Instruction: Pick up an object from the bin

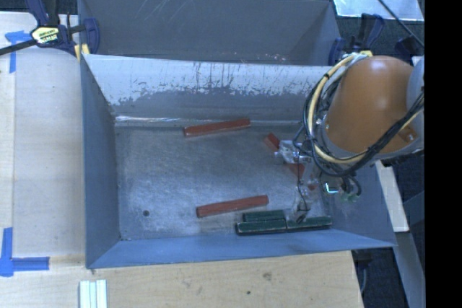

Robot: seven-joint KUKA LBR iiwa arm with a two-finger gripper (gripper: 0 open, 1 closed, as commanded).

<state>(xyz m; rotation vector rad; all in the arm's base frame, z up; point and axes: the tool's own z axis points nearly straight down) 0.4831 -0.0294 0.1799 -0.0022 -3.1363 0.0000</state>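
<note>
Low in the bin, nothing lifted yet.
End effector (300, 211) down at the right end of the dark green flat bar (283, 222) along the near wall of the grey metal bin (101, 169); apart or together, cannot tell. Just up-left of that bar, a reddish-brown flat stick (232, 207); well beyond it, a second reddish-brown stick (216, 128). Grasping and lifting still to do.

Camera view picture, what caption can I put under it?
The gripper hangs over a dark green bar at the lower wall of the grey bin.
</note>
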